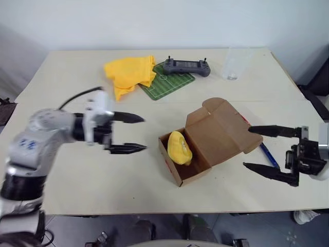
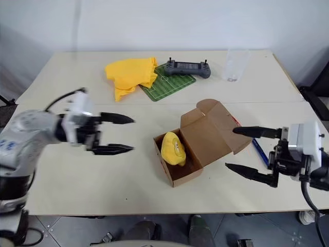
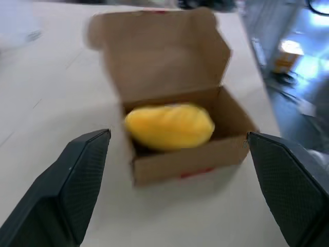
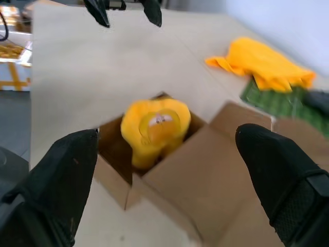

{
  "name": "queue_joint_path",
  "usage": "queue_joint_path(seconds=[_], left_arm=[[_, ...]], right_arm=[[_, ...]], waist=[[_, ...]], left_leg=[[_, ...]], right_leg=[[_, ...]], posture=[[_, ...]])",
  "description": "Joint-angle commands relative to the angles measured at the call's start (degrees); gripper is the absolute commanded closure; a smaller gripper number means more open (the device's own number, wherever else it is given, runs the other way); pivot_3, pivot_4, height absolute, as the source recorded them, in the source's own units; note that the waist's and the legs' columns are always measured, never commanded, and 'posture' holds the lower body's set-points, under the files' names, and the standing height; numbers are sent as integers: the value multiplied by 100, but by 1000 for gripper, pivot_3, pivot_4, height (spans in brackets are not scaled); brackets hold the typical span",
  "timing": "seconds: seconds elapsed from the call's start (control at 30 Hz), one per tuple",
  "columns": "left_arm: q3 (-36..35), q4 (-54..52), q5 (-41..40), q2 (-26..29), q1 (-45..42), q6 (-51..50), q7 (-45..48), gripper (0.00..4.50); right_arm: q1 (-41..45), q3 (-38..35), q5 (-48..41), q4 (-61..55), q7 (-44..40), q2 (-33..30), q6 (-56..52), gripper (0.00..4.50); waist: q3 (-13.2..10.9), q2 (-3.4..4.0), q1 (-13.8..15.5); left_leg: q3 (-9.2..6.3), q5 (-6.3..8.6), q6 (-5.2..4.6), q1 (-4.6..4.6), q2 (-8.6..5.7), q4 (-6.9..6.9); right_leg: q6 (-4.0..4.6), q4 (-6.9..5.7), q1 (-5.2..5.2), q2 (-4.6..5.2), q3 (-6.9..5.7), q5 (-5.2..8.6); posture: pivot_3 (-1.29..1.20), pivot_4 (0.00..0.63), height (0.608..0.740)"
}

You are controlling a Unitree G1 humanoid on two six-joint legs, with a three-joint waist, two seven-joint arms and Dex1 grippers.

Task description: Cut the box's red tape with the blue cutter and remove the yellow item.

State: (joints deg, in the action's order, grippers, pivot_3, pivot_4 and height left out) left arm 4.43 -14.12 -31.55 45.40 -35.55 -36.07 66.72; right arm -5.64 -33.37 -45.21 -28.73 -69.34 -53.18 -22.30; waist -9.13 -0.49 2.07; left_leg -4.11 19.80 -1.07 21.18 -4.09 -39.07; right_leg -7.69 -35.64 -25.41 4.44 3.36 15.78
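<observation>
A: Box (image 1: 205, 141) near the middle of the table (image 1: 72, 77), seen from the head cameras. Lid thrown back toward the right, flaps up. Already cut open, by the look of it.

B: And inside?

A: Yellow item (image 1: 180, 147) standing in the open compartment, top poking above the rim. Blue cutter (image 1: 268, 156) lying flat on the table just past the lid, near the right gripper (image 1: 254, 147). Red tape (image 1: 243, 121) showing as a thin sliver at the lid's edge.

B: Grippers?

A: Left gripper (image 1: 134, 134) hanging above the table to the left of the box, fingers spread wide, holding nothing. Right gripper likewise spread and empty, beside the lid on the other side. Yellow cloth (image 1: 129, 73), green mat (image 1: 167, 82), grey controller (image 1: 186, 67) and a clear cup (image 1: 233, 64) well apart at the far edge.

B: From the left wrist?

A: Looking straight at the box front, yellow item (image 3: 169, 126) lying in the opening between the two spread fingers (image 3: 77, 175). Box not touched.

B: Right wrist?

A: Looking over the lid into the box, yellow item (image 4: 154, 126) upright in there, a round face on it. Left gripper (image 4: 123, 10) across the table beyond.

B: Step in hand, then?

A: Probably the taking-out. Next: bring one gripper over the opening, lower past the rim, close on the yellow lump without snagging the cardboard, then lift clear. Possibly steady the box with the other.
</observation>
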Motion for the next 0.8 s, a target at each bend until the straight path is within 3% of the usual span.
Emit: queue_joint_path(seconds=[0.03, 0.2, 0.4, 0.5, 0.8], left_arm=[[1095, 70, 743, -471, -656, -40, -162, 23], [2011, 663, 1622, -1163, -1294, 219, -412, 23], [2621, 1193, 2503, -1174, -1479, 710, -203, 23], [2670, 1397, 2729, -1286, -1559, 850, -230, 568], [2434, 1664, 2782, -1724, -1584, 992, -217, 3225]], right_arm=[[-351, -386, -50, -526, 248, 179, 26, 0], [-910, -605, -83, -1013, 613, 457, -7, 0], [-1254, -741, -259, -1392, 943, 502, -145, 0], [-1318, -806, -322, -1449, 1031, 465, -201, 0], [-1493, -770, -194, -1375, 1027, 510, -68, 0]], waist=[[-2, -4, -22], [-10, -16, -68], [-11, -19, -64], [-12, -22, -51], [-13, -24, -40]], left_leg=[[0, 0, -1, 2, 0, 0], [3, -1, -3, 3, -1, -2], [5, -7, 2, -3, 0, -2], [3, -10, 0, -5, -4, -4], [2, -13, -3, -4, -7, -4]], right_leg=[[0, 0, 0, -1, -1, 0], [-1, 1, 0, -2, 4, 0], [-2, 2, 0, -5, 7, 0], [-2, 7, 1, 1, 7, 0], [-4, 2, 2, 2, 6, -1]], posture=[[0, 150, 740], [0, 150, 740], [0, 150, 740], [0, 150, 740], [0, 150, 740]])
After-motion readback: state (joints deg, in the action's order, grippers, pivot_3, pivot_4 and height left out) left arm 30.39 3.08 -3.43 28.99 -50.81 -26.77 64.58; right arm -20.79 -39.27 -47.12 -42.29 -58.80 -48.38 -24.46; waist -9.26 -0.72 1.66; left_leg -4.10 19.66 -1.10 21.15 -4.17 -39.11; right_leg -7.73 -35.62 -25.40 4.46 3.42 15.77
